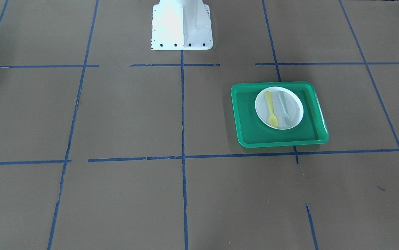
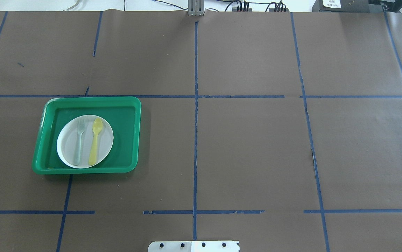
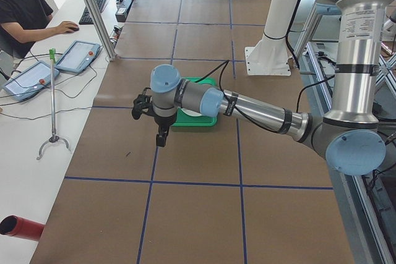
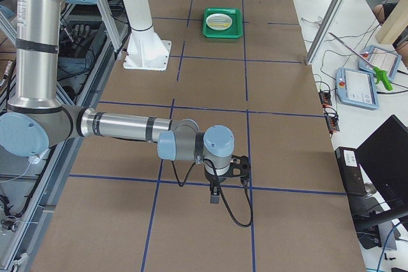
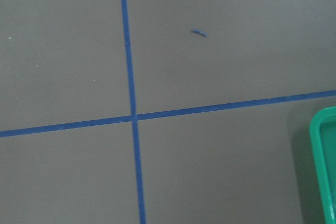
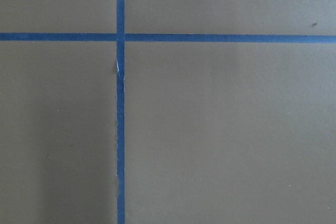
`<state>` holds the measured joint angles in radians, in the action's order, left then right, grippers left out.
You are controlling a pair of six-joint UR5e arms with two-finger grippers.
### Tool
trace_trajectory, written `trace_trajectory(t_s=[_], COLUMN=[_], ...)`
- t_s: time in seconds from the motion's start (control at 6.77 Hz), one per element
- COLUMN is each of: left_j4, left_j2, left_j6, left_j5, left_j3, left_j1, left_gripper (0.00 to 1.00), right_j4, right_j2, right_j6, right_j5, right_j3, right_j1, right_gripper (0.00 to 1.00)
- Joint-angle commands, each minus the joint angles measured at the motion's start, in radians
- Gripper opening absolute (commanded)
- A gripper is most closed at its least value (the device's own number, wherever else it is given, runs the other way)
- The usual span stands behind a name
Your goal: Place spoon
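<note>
L gripper (image 3: pixel 160 139) is hanging fingers-down above the table (image 2: pixel 249 147), just off the tray (image 2: pixel 138 133) on the side toward the table's L end. It's showing in the side cam only, so I can't tell if the fingers are spread or closed. L wrist cam is catching only tape lines and one tray corner. R gripper (image 4: pixel 215 197) is hovering well apart, over a tape crossing toward the R end. Same there, can't tell its opening.

Moving out to the tray: the plate (image 2: pixel 69 150) is sitting inside it, toward the robot-side wall. The spoon (image 2: pixel 96 141) is lying flat on the plate, bowl pointing away from the robot, parallel to the fork (image 2: pixel 79 141) and just beside it, not touching.

I'm reading that neat side-by-side lie as a finished setting, prob. spoon already placed, with the R arm parked off it and the L arm moving beside it. Can't rule out a start pose, though.

Edges: the raised tray rim is blocking any low sideways approach, so I'm counting on coming from above. The spoon handle end is sitting near the plate rim. Open paper is running wide to the R of the tray.
</note>
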<state>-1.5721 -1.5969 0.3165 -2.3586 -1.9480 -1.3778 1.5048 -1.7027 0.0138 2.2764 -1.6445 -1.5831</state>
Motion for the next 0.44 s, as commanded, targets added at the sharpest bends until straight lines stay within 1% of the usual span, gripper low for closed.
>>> trace_trajectory(t_s=[0.0, 0.15, 0.3], left_j4=[0.0, 0.001, 0.001], left_j2=[-0.108, -0.167, -0.216], left_j6=[0.314, 0.425, 0.515], left_j5=[0.063, 0.124, 0.134], left_j3=[-0.06, -0.055, -0.033], left_j1=[0.228, 0.325, 0.417], left_gripper=[1.0, 1.0, 1.0], right_j4=[0.0, 0.0, -0.001], right_j2=[0.0, 0.0, 0.0], right_j6=[0.0, 0.0, 0.0], right_j5=[0.0, 0.0, 0.0], right_j3=[0.0, 0.0, 0.0], right_j1=[0.0, 0.0, 0.0], right_gripper=[1.0, 1.0, 1.0])
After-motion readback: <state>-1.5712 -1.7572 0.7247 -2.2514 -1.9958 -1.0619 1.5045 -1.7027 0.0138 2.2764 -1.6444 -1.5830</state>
